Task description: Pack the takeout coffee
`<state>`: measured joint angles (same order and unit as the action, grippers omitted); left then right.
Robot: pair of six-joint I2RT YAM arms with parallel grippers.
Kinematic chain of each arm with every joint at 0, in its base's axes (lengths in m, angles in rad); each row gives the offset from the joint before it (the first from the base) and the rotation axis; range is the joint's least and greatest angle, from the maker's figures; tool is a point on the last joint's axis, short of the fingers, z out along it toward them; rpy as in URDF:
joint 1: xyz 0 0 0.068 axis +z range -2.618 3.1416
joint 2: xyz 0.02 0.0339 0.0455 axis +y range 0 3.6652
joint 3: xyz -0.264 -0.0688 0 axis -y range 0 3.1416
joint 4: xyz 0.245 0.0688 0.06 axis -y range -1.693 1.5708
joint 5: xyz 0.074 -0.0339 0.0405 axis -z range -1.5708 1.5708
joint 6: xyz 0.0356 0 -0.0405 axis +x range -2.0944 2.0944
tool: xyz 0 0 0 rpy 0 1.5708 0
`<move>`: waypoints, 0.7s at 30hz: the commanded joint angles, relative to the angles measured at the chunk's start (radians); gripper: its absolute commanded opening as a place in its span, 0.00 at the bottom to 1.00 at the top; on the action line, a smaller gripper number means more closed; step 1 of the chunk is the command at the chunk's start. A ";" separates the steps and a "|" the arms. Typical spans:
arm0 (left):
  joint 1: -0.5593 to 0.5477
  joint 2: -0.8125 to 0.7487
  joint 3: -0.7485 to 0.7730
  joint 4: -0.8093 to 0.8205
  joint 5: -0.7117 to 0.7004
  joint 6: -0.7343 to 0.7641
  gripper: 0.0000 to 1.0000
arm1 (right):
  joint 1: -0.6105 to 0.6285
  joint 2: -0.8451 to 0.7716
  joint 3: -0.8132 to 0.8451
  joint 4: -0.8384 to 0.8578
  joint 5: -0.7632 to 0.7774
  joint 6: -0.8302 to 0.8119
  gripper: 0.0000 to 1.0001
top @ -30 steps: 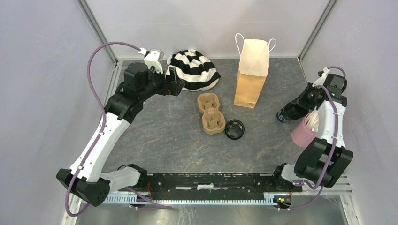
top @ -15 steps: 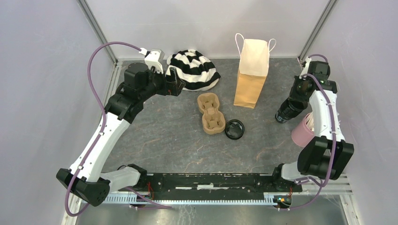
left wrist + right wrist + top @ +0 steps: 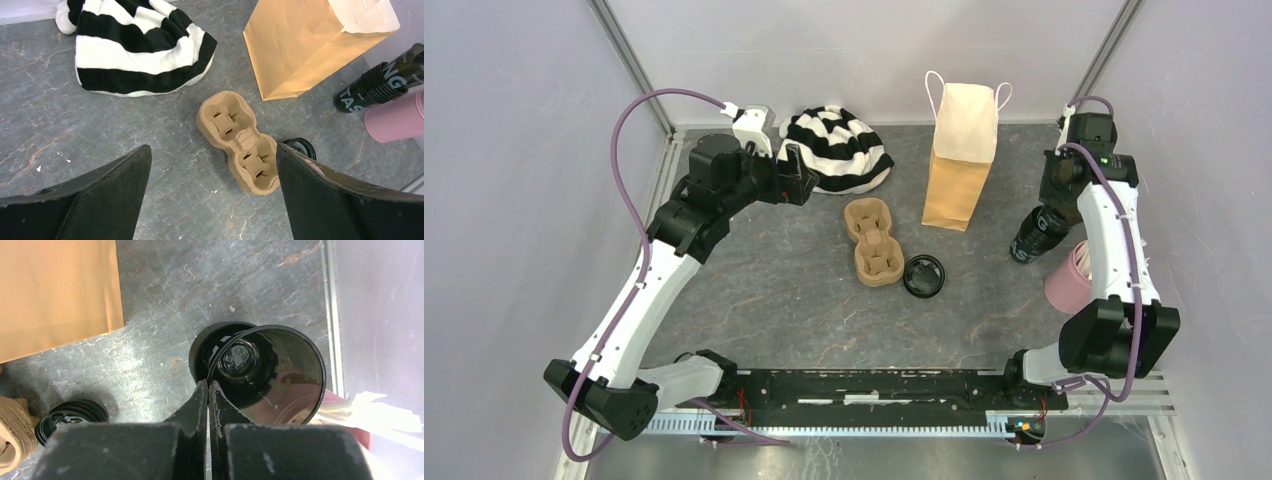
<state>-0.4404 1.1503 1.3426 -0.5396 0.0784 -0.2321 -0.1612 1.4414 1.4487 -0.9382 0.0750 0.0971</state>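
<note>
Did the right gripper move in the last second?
Yes. The right gripper, pinching the black cup by its rim, moved mostly upward.

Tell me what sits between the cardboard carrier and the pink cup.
A black lid lies flat there, close beside the carrier; from it to the pink cup the table is bare. The top view shows this best.

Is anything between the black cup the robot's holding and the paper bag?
Nothing visible. The right gripper pinches the black cup by its rim; only bare table lies between it and the paper bag. The pink cup stands on its other side.
</note>
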 commanded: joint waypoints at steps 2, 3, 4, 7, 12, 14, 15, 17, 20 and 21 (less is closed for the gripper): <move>-0.005 -0.018 0.041 0.029 -0.032 0.048 1.00 | 0.031 -0.027 0.117 -0.069 0.103 -0.027 0.00; -0.005 -0.018 0.043 0.029 -0.040 0.046 1.00 | 0.036 -0.031 0.142 -0.086 0.109 -0.028 0.00; -0.004 -0.018 0.044 0.030 -0.047 0.045 1.00 | 0.041 -0.036 0.169 -0.102 0.115 -0.028 0.00; -0.004 -0.020 0.051 0.029 -0.097 0.041 1.00 | 0.053 -0.049 0.242 -0.141 0.126 -0.053 0.00; -0.004 -0.016 0.060 0.021 -0.151 0.024 1.00 | 0.107 -0.100 0.263 -0.140 0.093 -0.073 0.00; -0.005 -0.013 0.065 0.015 -0.159 0.017 1.00 | 0.132 -0.119 0.247 -0.134 0.099 -0.077 0.00; -0.005 -0.011 0.067 0.012 -0.161 0.014 1.00 | 0.140 -0.123 0.240 -0.135 0.097 -0.081 0.00; -0.006 -0.011 0.070 0.010 -0.165 0.004 1.00 | 0.169 -0.139 0.217 -0.128 0.053 -0.090 0.00; -0.006 -0.005 0.083 0.001 -0.182 -0.003 1.00 | 0.293 -0.169 0.167 -0.092 -0.040 -0.089 0.00; -0.007 -0.002 0.088 -0.004 -0.191 -0.007 1.00 | 0.338 -0.178 0.149 -0.088 -0.055 -0.089 0.00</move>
<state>-0.4408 1.1500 1.3792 -0.5449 -0.0704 -0.2329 0.0498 1.3025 1.6482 -1.0534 0.1234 0.0257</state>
